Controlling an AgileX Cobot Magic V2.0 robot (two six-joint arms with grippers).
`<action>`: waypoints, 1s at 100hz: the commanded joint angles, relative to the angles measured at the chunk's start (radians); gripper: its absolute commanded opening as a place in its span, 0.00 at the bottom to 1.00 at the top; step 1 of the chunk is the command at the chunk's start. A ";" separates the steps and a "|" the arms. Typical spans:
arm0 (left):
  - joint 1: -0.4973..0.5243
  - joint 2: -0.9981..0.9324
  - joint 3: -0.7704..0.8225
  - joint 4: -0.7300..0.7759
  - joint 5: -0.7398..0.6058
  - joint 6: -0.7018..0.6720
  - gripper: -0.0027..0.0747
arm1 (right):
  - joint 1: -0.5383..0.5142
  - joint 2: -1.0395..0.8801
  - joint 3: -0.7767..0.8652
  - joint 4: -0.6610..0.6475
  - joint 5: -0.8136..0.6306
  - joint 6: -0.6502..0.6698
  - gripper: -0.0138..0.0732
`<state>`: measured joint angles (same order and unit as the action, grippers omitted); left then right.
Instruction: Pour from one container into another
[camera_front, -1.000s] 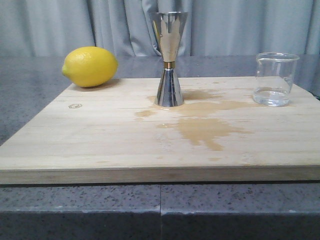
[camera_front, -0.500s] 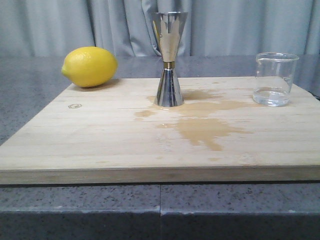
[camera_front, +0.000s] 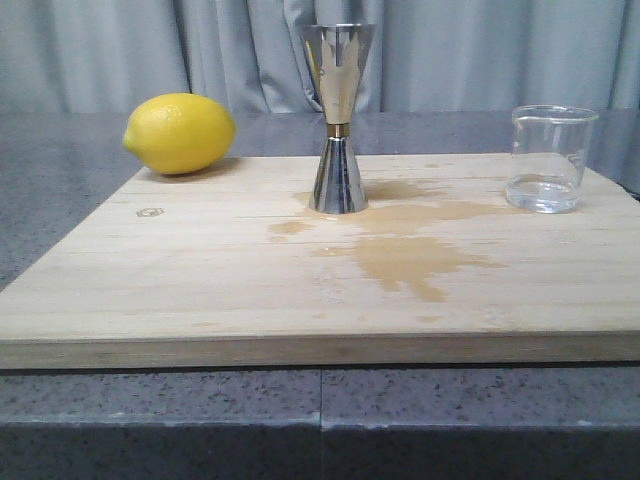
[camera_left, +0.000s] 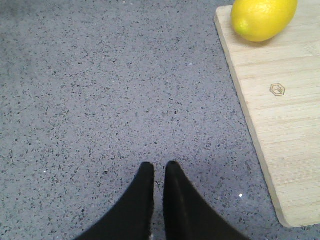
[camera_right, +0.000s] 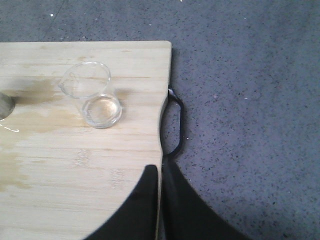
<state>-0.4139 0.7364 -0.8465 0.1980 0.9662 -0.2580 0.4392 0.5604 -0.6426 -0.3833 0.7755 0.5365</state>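
Both end effectors, left (camera_left: 159, 172) and right (camera_right: 160, 175), sat pinched together and empty, so honestly the right needed to spread wide and grab the glass beaker (camera_front: 549, 158) low before tipping toward the steel jigger (camera_front: 338, 118).

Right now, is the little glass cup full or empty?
Nearly empty: the glass beaker stands upright with only a shallow layer of clear liquid at its bottom.

The clear glass beaker (camera_front: 552, 158) is standing upright at the steel jigger's (camera_front: 338, 118) three o'clock, well apart, both upright.
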 joint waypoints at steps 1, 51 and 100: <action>0.002 -0.004 -0.024 0.011 -0.064 -0.010 0.01 | 0.002 -0.002 -0.036 -0.031 -0.049 -0.012 0.08; 0.002 -0.004 -0.024 0.011 -0.074 -0.010 0.01 | 0.002 -0.002 -0.036 -0.048 -0.057 -0.012 0.08; 0.235 -0.267 0.236 -0.212 -0.451 0.226 0.01 | 0.002 -0.002 -0.036 -0.048 -0.057 -0.012 0.08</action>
<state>-0.2543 0.5420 -0.6726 0.0697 0.7266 -0.1443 0.4392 0.5604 -0.6426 -0.3964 0.7755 0.5347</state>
